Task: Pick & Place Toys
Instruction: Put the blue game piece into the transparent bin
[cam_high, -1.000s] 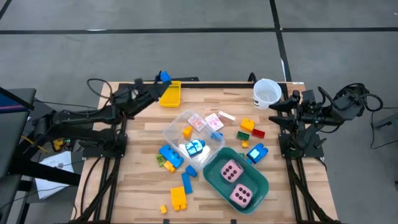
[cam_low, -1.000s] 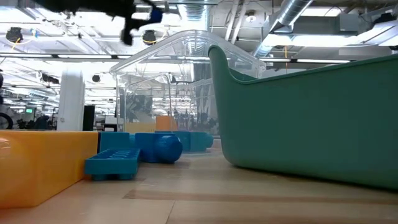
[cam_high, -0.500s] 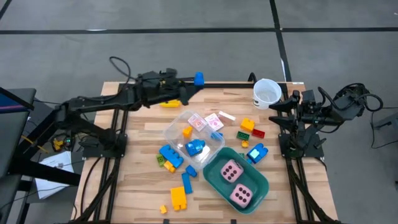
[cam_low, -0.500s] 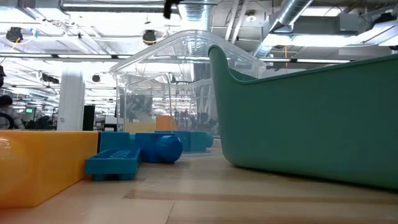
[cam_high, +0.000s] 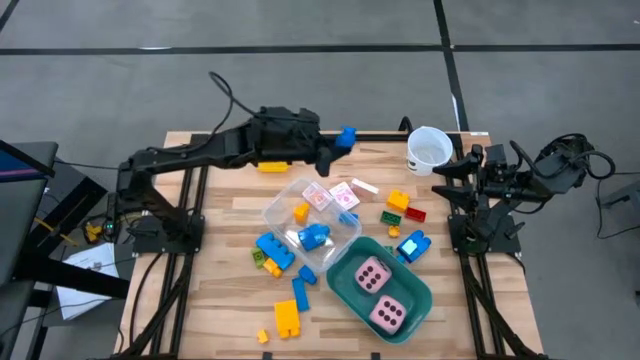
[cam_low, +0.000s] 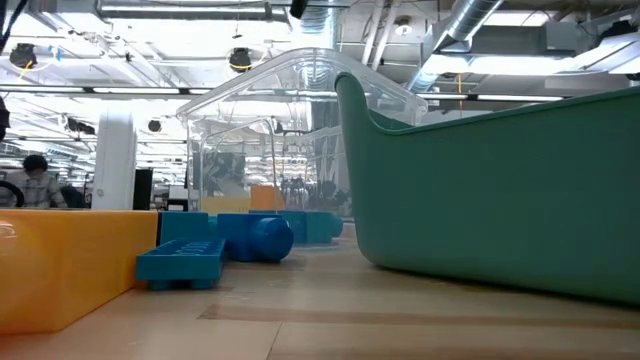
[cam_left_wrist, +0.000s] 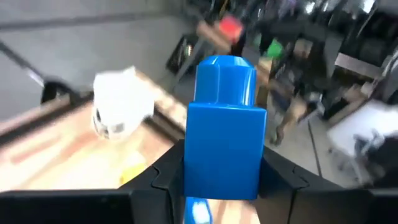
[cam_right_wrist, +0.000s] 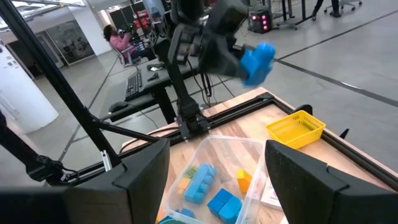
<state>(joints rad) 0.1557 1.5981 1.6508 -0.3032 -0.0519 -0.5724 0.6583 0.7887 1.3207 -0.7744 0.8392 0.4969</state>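
Observation:
My left gripper (cam_high: 338, 141) is shut on a blue brick (cam_high: 347, 135), high above the table's far edge between the yellow basket (cam_high: 272, 164) and the white cup (cam_high: 428, 150). The brick also shows in the right wrist view (cam_right_wrist: 256, 62). A clear container (cam_high: 310, 215) at mid-table holds blue and orange bricks. Pink-white cards (cam_high: 333, 194) lie by its far side. Two pink dice (cam_high: 378, 292) lie in the teal tub (cam_high: 412, 283). My right gripper (cam_high: 443, 178) is open and empty at the table's right edge. My left gripper pinches the blue brick's two opposite side faces (cam_left_wrist: 194, 163) between its two fingers (cam_left_wrist: 160, 179). The brick's round stud end (cam_left_wrist: 225, 74) sticks out beyond the fingertips. The brick is lifted clear of the table.
Loose bricks lie around the container: blue and yellow ones at the near left (cam_high: 282, 300), orange, red, green and blue ones (cam_high: 404, 218) toward the right. The left arm stretches along the table's far edge over the yellow basket. A person sits in the room beyond (cam_right_wrist: 115, 37).
My left gripper has gone along the far edge toward the table's right, from over the yellow basket toward the white cup, with the blue brick held shut and clear of the table.

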